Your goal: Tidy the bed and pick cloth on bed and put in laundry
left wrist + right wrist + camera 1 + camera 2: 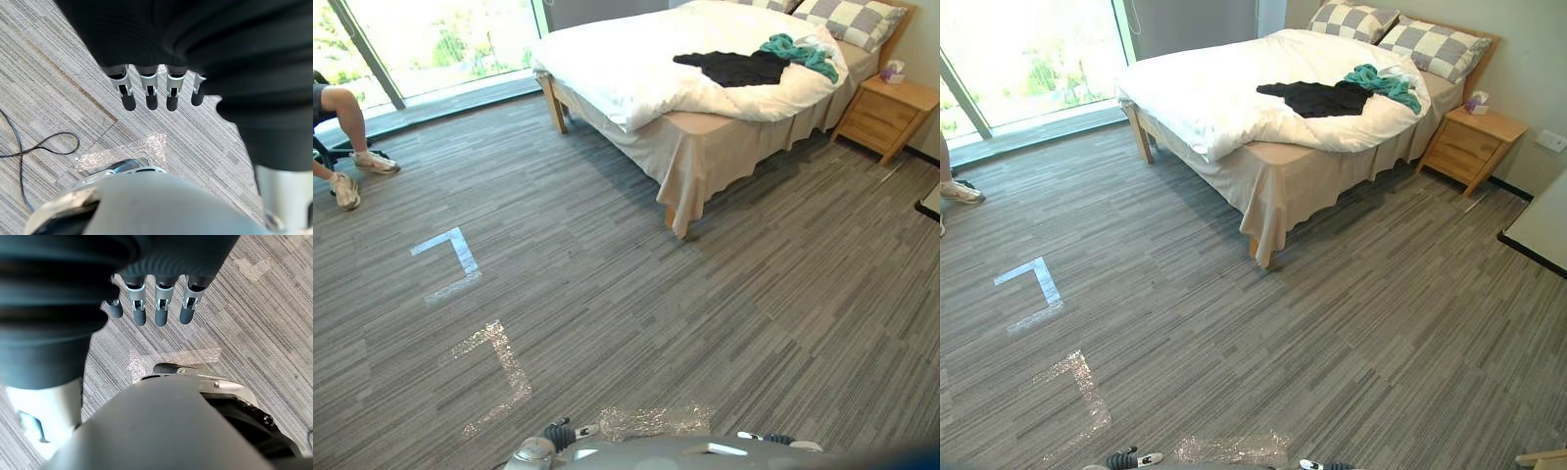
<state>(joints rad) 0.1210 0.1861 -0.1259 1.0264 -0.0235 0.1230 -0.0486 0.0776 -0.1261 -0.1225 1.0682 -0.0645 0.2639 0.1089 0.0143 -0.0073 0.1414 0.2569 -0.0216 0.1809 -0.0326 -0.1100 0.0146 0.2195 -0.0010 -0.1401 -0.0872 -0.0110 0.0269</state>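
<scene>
My left hand (151,90) hangs over the carpeted floor (58,63), fingers (129,95) straight and relaxed, holding nothing; my right hand (162,308) is the same. Well ahead stands the bed (1302,181). A black cloth (1317,98) lies on its rumpled white duvet (1205,93) toward the head end, near the side edge by the nightstand (1469,142). A teal cloth (1386,83) touches it, just before the checked pillows (1435,47). A seated person's legs (347,117) show by the window (440,39).
</scene>
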